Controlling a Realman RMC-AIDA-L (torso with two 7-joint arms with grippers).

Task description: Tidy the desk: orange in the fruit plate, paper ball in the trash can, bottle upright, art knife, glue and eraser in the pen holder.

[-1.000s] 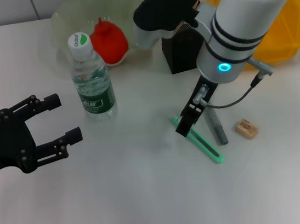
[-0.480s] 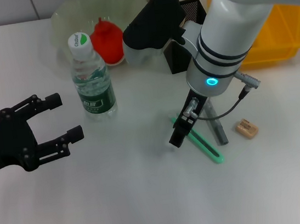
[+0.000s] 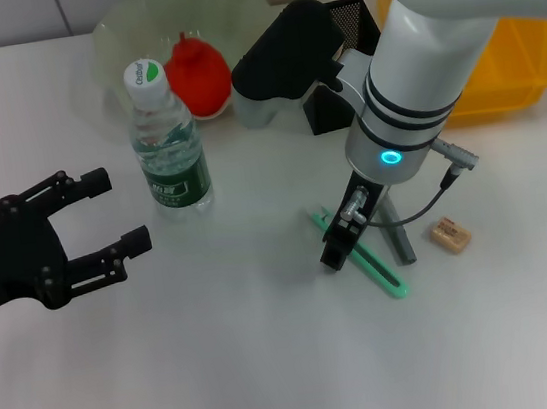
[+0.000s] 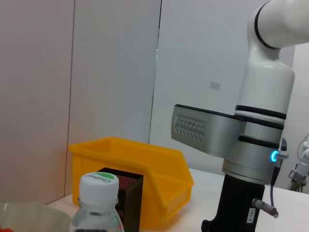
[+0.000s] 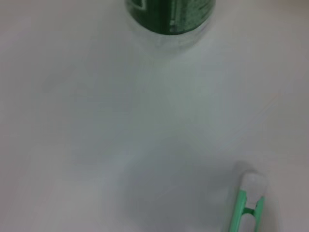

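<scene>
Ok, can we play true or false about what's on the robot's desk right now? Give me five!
1. The bottle is standing upright. True.
2. The green art knife is already in the pen holder. False: it lies flat on the desk, below the right gripper.
3. The left gripper is holding the bottle. False: its fingers are spread open and it sits apart from the bottle, with nothing in it.
4. The eraser lies on the desk, near the grey glue stick. True.
5. The red-orange fruit is out on the bare desk. False: it sits in the clear fruit plate.
</scene>
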